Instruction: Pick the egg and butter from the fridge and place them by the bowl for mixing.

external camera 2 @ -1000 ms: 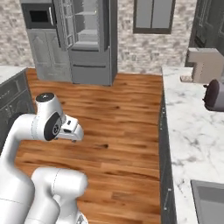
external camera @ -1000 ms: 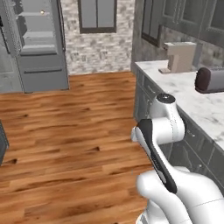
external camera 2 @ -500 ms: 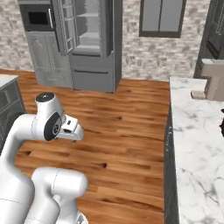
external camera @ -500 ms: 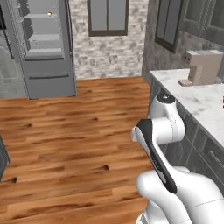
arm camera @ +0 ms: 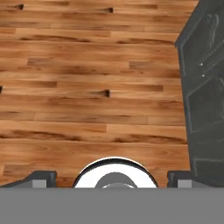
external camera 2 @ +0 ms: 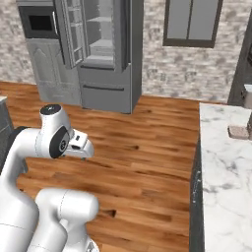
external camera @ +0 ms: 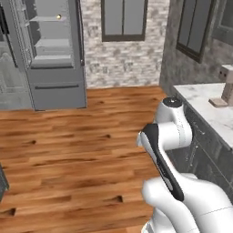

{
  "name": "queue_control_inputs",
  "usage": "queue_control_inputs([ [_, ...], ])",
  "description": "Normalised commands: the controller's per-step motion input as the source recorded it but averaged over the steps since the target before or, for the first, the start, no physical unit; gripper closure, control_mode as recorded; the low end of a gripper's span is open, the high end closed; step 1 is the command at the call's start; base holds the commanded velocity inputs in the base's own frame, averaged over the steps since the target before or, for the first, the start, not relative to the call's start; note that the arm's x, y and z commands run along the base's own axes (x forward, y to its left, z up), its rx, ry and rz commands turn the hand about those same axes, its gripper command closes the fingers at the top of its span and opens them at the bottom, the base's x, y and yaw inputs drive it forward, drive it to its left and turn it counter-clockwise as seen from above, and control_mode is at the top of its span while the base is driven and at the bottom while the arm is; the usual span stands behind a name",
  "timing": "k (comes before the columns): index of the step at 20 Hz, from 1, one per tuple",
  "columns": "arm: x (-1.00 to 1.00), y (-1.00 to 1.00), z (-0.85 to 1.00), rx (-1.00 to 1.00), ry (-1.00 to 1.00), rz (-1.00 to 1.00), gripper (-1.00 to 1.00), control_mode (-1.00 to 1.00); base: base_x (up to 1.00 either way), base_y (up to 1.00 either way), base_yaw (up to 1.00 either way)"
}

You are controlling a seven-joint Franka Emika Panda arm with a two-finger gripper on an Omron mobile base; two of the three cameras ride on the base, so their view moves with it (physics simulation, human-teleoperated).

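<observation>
The fridge (external camera: 50, 50) stands far across the wooden floor with its doors swung open, and it also appears in the right base view (external camera 2: 103, 49). A tiny yellow-orange egg (external camera: 58, 17) rests on an upper shelf. The butter and the bowl are out of view. My arm is folded close to the base, far from the fridge. My gripper (arm camera: 112, 178) points down at the floor boards, its two fingertips (arm camera: 41, 177) wide apart, open with nothing between them.
A marble counter (external camera 2: 224, 167) over dark cabinets (arm camera: 203, 87) runs along the right side, with a beige machine (external camera: 226, 86) on it. A grey cabinet with a black oven (external camera 2: 40, 23) stands left of the fridge. Open wood floor (external camera: 82, 136) lies between base and fridge.
The whole picture has shifted as the base turns: the fridge has slid toward the middle and the counter off to the right. The arm's pose and open gripper are unchanged.
</observation>
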Motion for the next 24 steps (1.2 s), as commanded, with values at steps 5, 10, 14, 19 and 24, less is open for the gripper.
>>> queue_control_inputs([
  [5,0.0,0.0,0.0,0.0,0.0,0.0,-1.0,1.0,0.9,0.13,0.12],
  [10,0.0,0.0,0.0,0.0,0.0,0.0,-1.0,1.0,0.91,0.13,0.11],
  [14,0.0,0.0,0.0,0.0,0.0,0.0,-1.0,1.0,0.91,0.13,0.09],
  [19,0.0,0.0,0.0,0.0,0.0,0.0,-1.0,1.0,0.91,0.13,0.09],
  [24,0.0,0.0,0.0,0.0,0.0,0.0,-1.0,1.0,0.91,0.14,0.1],
])
